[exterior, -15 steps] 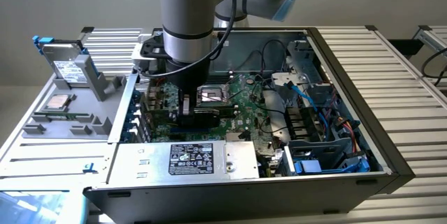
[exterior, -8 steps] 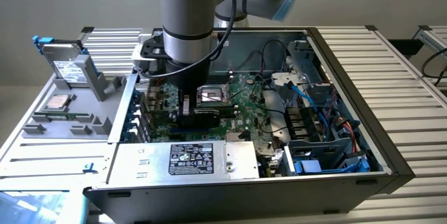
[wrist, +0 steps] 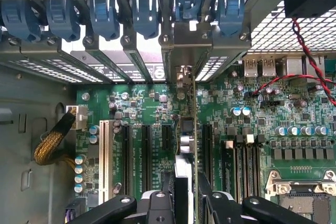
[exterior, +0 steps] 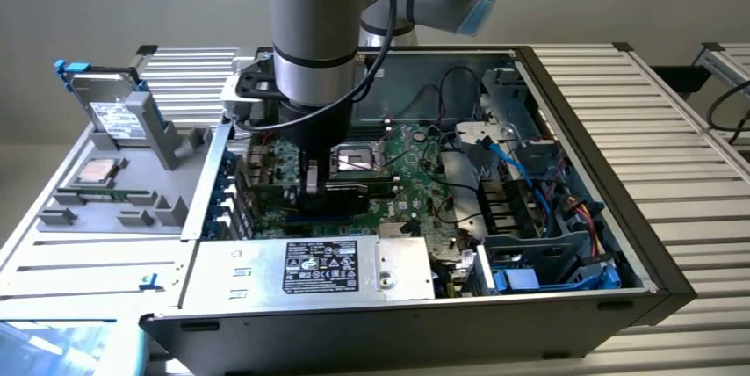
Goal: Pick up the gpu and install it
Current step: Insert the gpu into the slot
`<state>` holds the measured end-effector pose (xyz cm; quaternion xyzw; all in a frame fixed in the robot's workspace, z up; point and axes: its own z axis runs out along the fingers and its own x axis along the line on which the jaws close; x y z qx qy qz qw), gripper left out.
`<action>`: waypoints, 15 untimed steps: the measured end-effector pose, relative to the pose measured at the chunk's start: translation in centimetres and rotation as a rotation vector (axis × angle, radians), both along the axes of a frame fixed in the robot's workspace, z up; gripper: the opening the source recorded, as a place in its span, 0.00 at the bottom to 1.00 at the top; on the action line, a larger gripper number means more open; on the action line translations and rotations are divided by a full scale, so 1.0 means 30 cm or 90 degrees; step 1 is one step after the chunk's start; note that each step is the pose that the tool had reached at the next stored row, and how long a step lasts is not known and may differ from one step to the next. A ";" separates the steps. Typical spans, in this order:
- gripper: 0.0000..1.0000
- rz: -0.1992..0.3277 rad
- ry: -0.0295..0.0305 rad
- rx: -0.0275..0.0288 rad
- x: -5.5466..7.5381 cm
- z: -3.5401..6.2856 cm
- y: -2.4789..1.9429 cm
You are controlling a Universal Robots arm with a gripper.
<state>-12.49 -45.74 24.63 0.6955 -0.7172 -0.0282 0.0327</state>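
Observation:
The gpu (wrist: 187, 139) stands on edge over the large green motherboard (wrist: 252, 129), seen edge-on in the wrist view between two black expansion slots (wrist: 147, 150). Its silver end bracket (wrist: 184, 59) sits at the case's rear slot openings. My gripper (wrist: 186, 187) is shut on the card's near end, one finger on each face. In the exterior view the gripper (exterior: 311, 184) reaches down into the open computer case, with the gpu's black cover (exterior: 357, 188) showing beside it. Whether the card's edge sits in a slot, I cannot tell.
A row of blue slot latches (wrist: 105, 17) lines the case's rear wall. The CPU socket (exterior: 355, 161) lies near the card. A silver power supply (exterior: 322, 271) fills the case's front, and cables (exterior: 515, 165) run on the exterior view's right. A hard drive stands outside on the exterior view's left.

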 end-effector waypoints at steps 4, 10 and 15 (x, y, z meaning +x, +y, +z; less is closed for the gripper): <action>0.28 0.000 0.0070 0.0002 0.000 0.000 -0.001; 0.28 0.000 0.0093 0.0004 0.000 -0.001 -0.005; 0.28 0.000 0.0093 0.0004 0.000 -0.001 -0.005</action>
